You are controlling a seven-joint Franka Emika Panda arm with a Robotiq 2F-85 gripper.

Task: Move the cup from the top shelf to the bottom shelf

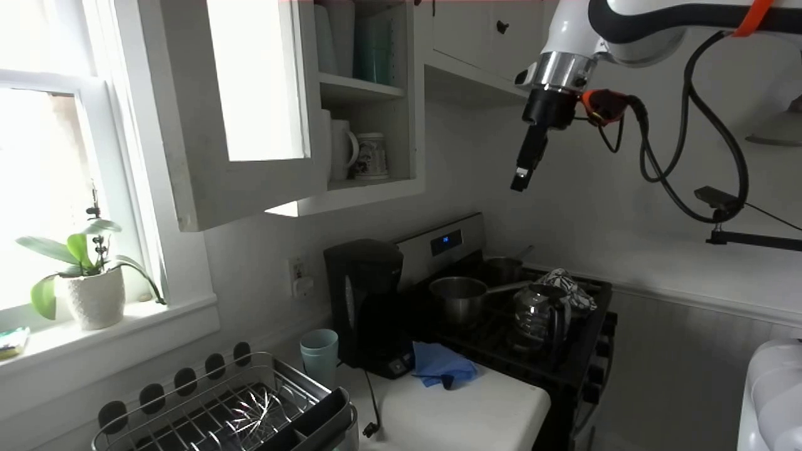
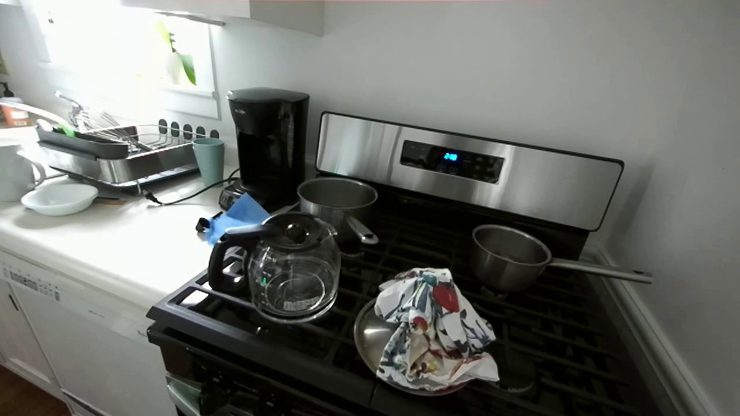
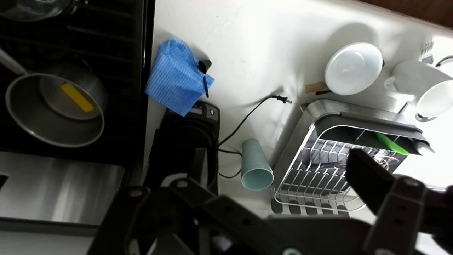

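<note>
While the black pincer (image 1: 519,181) hangs in mid-air, fingers (image 3: 366,177) spread wide and gripping nothing, two tall whitish vessels (image 1: 340,39) and at least one teal tumbler (image 1: 374,56) stand on the top shelf (image 1: 366,86) of the white wall cupboard (image 1: 418,119); which is the task's cup I cannot tell. The bottom shelf (image 1: 396,180) carries a white handled mug (image 1: 339,149) and one patterned mug (image 1: 373,158). Two steel saucepans (image 2: 509,268) sit on the black stove (image 2: 578,341), one with a yellow patch (image 3: 77,97) inside; a pale teal cup (image 1: 320,358) stands beside the black coffee maker (image 1: 366,272) on the white table (image 1: 463,410). One potted plant (image 1: 95,297) stands by the bright window (image 1: 37,188).
</note>
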